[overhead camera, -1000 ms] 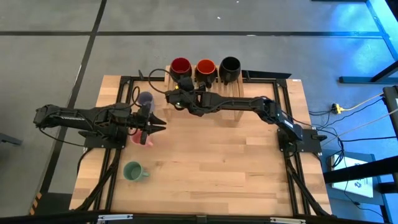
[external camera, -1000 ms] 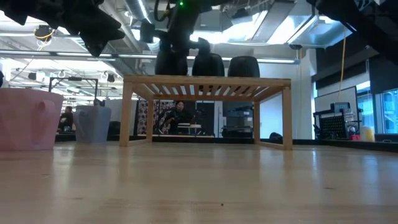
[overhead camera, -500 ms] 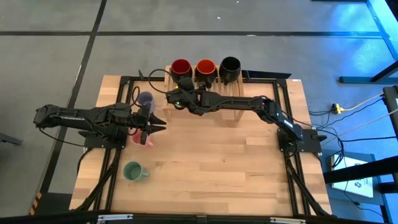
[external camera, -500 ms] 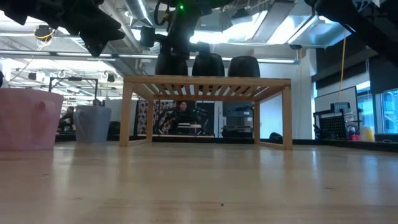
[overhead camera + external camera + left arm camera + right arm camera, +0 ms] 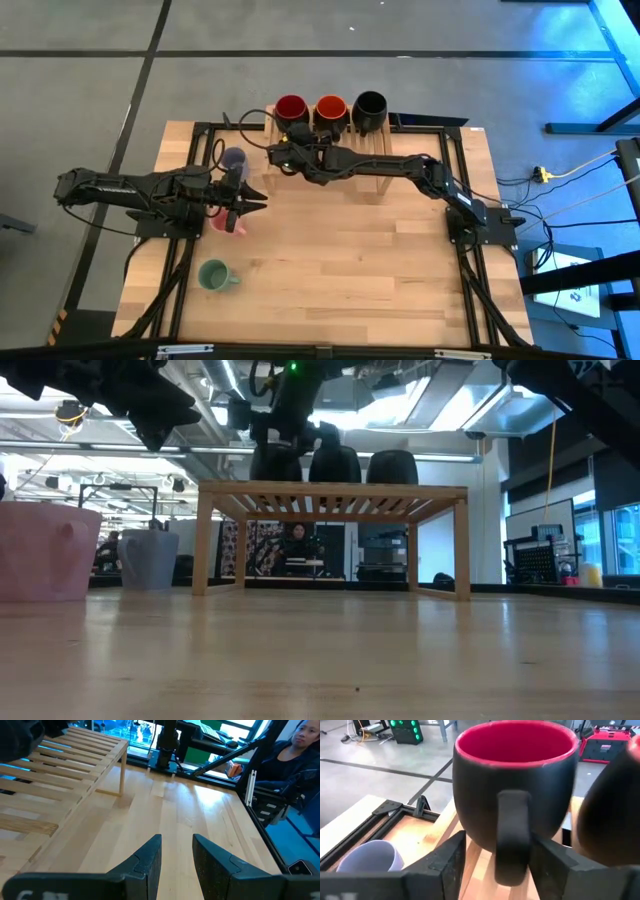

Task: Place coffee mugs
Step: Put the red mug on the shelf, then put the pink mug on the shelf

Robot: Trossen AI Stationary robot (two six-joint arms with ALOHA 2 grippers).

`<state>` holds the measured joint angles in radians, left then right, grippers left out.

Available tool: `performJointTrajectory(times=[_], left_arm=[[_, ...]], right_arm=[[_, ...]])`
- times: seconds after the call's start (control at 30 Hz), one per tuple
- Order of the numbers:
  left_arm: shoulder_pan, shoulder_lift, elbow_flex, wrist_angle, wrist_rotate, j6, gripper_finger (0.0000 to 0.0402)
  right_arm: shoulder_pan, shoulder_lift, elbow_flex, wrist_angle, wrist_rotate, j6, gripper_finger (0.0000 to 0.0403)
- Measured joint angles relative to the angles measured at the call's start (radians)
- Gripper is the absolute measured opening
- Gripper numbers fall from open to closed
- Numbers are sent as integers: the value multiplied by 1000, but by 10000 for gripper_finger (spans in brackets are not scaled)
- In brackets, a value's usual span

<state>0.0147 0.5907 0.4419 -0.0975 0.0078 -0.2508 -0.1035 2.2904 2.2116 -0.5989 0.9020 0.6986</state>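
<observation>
Overhead, rack: a slatted wooden rack point(image 5: 395, 165) stands at the table's far edge, with three mugs in a row on its top — nothing shows inside any of them.
Red-lined mug: a mug, dark outside and red inside point(image 5: 291, 108), sits at the row's left end; the right wrist view shows its glossy dark wall, red interior and handle point(image 5: 512, 837) facing the camera.
Orange-lined mug: a dark mug with an orange-red interior point(image 5: 330, 110) stands in the middle of the row, just beside the first.
Black mug: an all-black mug point(image 5: 370, 106) ends the row on the right.
Right gripper: the right gripper point(image 5: 278, 155) reaches over the rack's left end; its fingers point(image 5: 451, 855) stand apart on either side of the red-lined mug's handle, and contact cannot be told.
Left gripper: the left gripper point(image 5: 252, 197) hangs above the left part of the table, its fingers point(image 5: 150, 857) parted with only bare tabletop between them.
Lavender mug: a lavender mug point(image 5: 233, 160) stands upright on the table point(image 5: 340, 270) near the rack's left end.
Pink mug: a pink mug point(image 5: 226, 220) sits just below the left gripper, partly hidden by the arm.
Green mug: a green mug point(image 5: 213, 275) stands alone nearer the front — handle pointing right.
</observation>
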Motion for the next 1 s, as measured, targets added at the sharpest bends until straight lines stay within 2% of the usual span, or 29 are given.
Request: performJointTrajectory(times=[0.13, 0.23, 0.4, 0.6, 0.7, 0.8, 0.9, 1.0], left_arm=[[0, 0, 0, 0, 0, 0, 105], [0, 0, 0, 0, -6, 0, 105], [0, -1, 0, 3, -6, 0, 105], [0, 7, -1, 6, 3, 5, 105], [-11, 17, -1, 8, 3, 51, 103], [-27, 19, -1, 12, 10, 95, 101], [-53, 31, 1, 5, 2, 67, 100], [-85, 64, 73, -162, -59, 100, 100]], right_arm=[[19, -20, 79, -108, -10, -8, 196], [41, -26, 148, -213, -95, 8, 196], [121, -105, 128, -277, -295, 31, 197], [269, -167, 130, -451, -403, 21, 197], [354, -163, 124, -553, -406, 4, 197], [445, -169, 62, -552, -376, 12, 197], [523, -162, -20, -598, -330, 120, 198], [591, -171, -124, -640, -276, 268, 198]])
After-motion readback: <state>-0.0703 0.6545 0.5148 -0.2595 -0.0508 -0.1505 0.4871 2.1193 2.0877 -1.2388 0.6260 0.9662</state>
